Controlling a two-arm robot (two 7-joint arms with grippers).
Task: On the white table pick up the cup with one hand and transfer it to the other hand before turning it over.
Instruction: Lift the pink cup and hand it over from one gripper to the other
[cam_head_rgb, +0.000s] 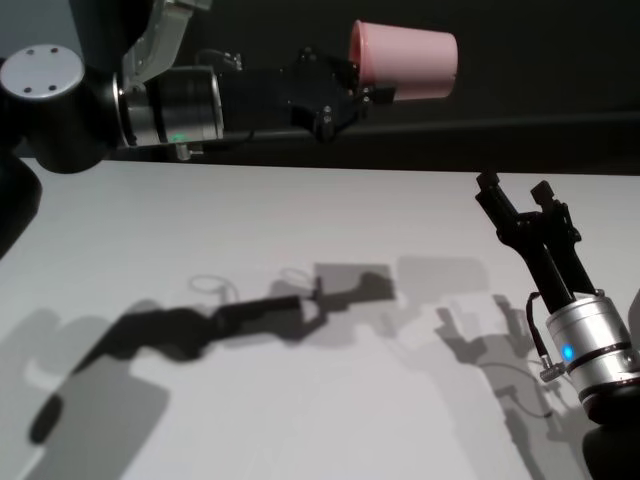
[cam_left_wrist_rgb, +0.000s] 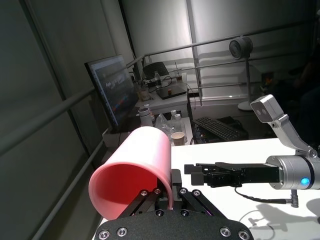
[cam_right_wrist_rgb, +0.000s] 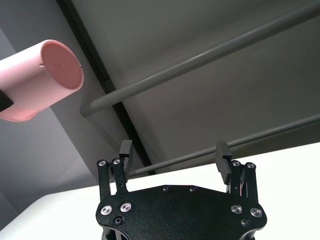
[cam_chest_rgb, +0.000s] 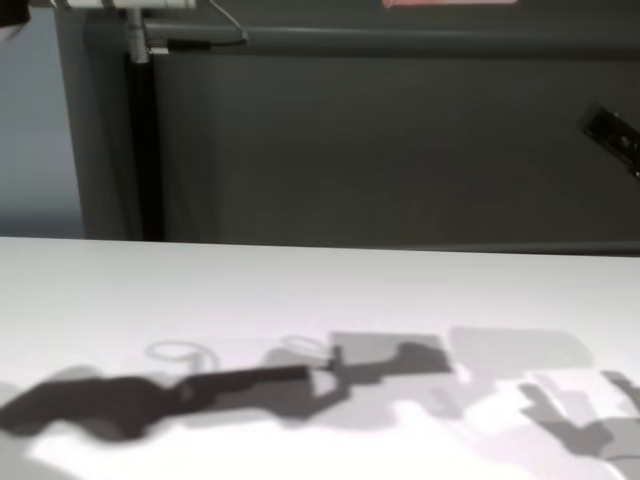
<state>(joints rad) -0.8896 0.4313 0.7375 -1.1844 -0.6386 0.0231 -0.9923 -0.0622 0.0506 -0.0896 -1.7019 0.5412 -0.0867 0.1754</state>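
Handover is the step in hand, as I judge it. My left gripper (cam_head_rgb: 352, 95) is clenched on the small pink plastic tumbler (cam_head_rgb: 405, 62), smooth and tapered, pinching its wall at the rolled rim. I hold the cup lying on its side, high above the broad matte white table (cam_head_rgb: 300, 420), its closed base pointing toward three o'clock in the head view. From my left wrist, the open mouth faces back at me.

My right gripper (cam_head_rgb: 515, 200) stands lower, at about four o'clock from the cup in the head view, well apart from it. Its black fingers (cam_right_wrist_rgb: 223, 156) are spread wide and hold nothing. From my right wrist, the cup hangs off at ten o'clock, base toward me.

Nothing has been turned over yet. The next move, I reckon, calls for bringing the open right jaws up around the cup's free base end and closing them on the wall there. Only then should my left claw let go; a smooth tapered wall could slip if I release early.
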